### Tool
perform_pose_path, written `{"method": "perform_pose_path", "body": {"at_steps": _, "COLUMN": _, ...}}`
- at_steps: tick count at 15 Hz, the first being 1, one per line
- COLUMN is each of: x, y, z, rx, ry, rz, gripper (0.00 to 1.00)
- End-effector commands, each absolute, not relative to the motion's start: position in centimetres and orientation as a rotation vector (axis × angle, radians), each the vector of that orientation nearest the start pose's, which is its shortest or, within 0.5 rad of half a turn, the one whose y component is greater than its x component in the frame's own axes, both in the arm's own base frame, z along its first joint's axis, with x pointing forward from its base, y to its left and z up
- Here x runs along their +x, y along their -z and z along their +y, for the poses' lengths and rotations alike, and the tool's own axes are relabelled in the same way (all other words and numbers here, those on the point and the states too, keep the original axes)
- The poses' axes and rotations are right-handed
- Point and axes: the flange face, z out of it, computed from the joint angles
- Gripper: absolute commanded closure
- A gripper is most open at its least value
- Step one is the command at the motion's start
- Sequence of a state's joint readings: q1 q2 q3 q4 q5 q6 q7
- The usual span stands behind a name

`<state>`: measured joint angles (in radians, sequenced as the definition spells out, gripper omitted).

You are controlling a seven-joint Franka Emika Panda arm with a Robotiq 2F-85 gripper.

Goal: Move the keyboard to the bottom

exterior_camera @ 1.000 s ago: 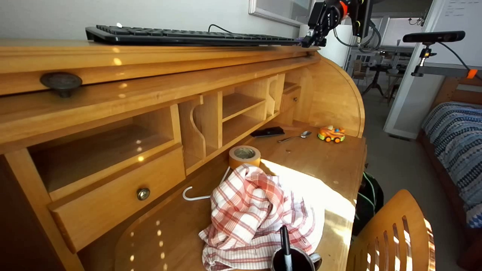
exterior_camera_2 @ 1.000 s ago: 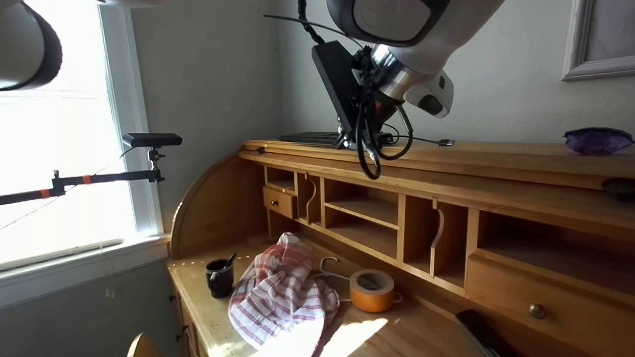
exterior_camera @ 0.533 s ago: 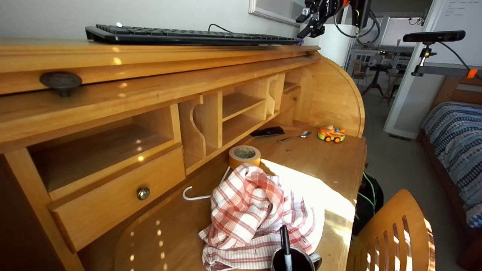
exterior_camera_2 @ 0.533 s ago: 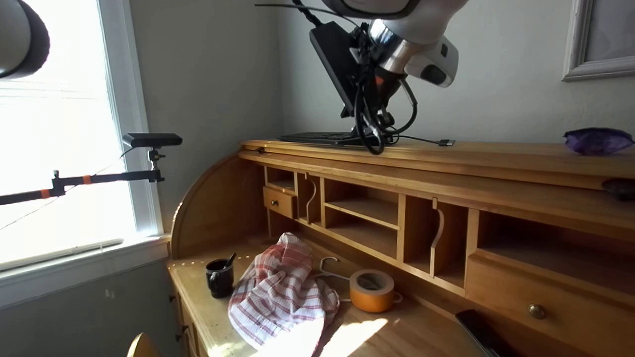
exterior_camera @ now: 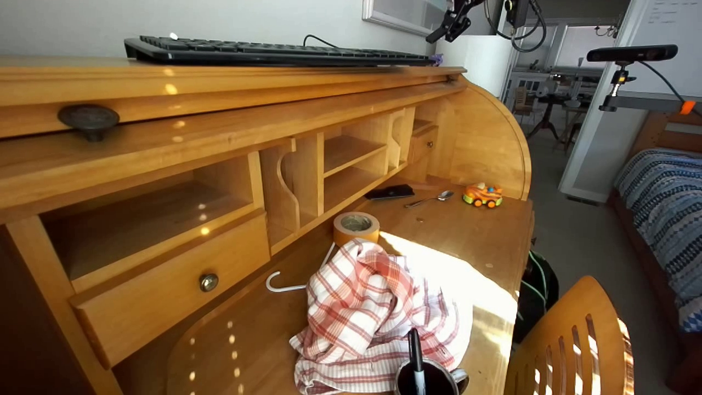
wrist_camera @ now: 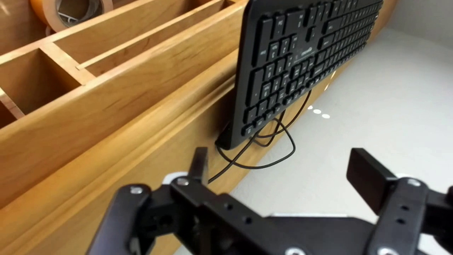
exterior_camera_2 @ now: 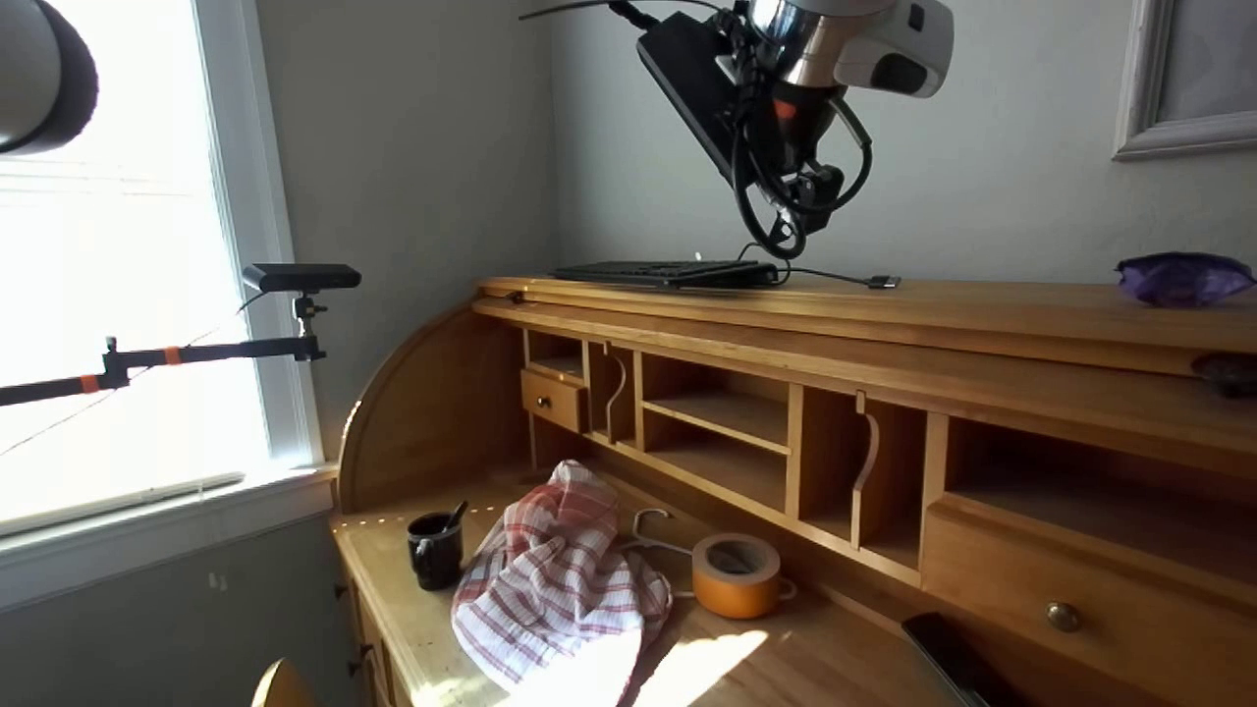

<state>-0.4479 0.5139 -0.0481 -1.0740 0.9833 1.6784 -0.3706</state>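
Red plaid cloth (exterior_camera_2: 565, 579) heaped on desktop (exterior_camera_2: 815, 658), mug (exterior_camera_2: 435, 552) and tape (exterior_camera_2: 737, 591) beside it, hand (wrist_camera: 282, 171) spread wide

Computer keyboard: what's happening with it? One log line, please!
computer keyboard: on wooden top ledge | end effector: open, holding nothing, above ledge | roll-top desk work surface: keyboard not there yet
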Motion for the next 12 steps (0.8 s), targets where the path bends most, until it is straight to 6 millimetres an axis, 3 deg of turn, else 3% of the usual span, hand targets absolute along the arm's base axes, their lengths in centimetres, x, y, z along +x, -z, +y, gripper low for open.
{"method": "perform_pose_path", "body": {"at_steps": 1, "x": 68.5, "y": -56.5, "z": -25.4, "rx": -2.218, "ry": 0.573, "rz": 0.231, "gripper": 0.0}}
{"method": "perform_pose_path", "body": {"at_steps": 5, "x": 69.3, "y": -54.6, "z": -24.3, "rx": -2.211, "ry": 0.516, "rz": 0.207, "gripper": 0.0}}
{"method": "perform_pose_path", "body": {"at_steps": 12, "x": 69.8, "y": -53.7, "z": -22.8, "rx": -2.154, "ry": 0.454, "rz": 0.177, "gripper": 0.0}}
